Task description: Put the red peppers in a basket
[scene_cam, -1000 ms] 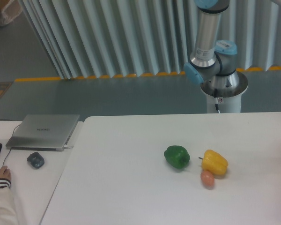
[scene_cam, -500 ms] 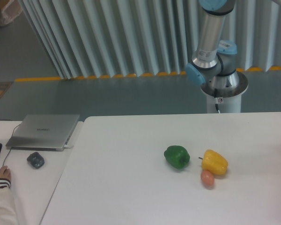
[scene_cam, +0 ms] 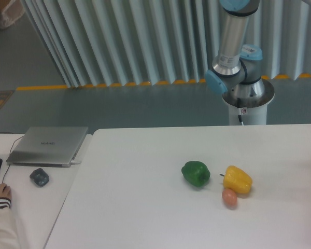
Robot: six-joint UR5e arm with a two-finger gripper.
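The red peppers are out of view, and no basket shows in the camera view. My gripper is out of the frame; only the arm's base and lower links [scene_cam: 233, 62] rise behind the table's far edge at the upper right. On the white table [scene_cam: 145, 207] lie a green bell pepper [scene_cam: 196, 173], a yellow bell pepper [scene_cam: 237, 179] and a small orange-pink egg-shaped thing [scene_cam: 229, 197] touching the yellow one's front.
On a lower desk to the left sit a closed grey laptop [scene_cam: 47, 145], a dark mouse [scene_cam: 39, 177] and a person's hand [scene_cam: 0, 194] by a keyboard edge. The arm's pedestal [scene_cam: 247, 101] stands behind the table.
The arm's visible links shifted slightly to the right between the oldest frame and now. The vegetables on the table have not moved.
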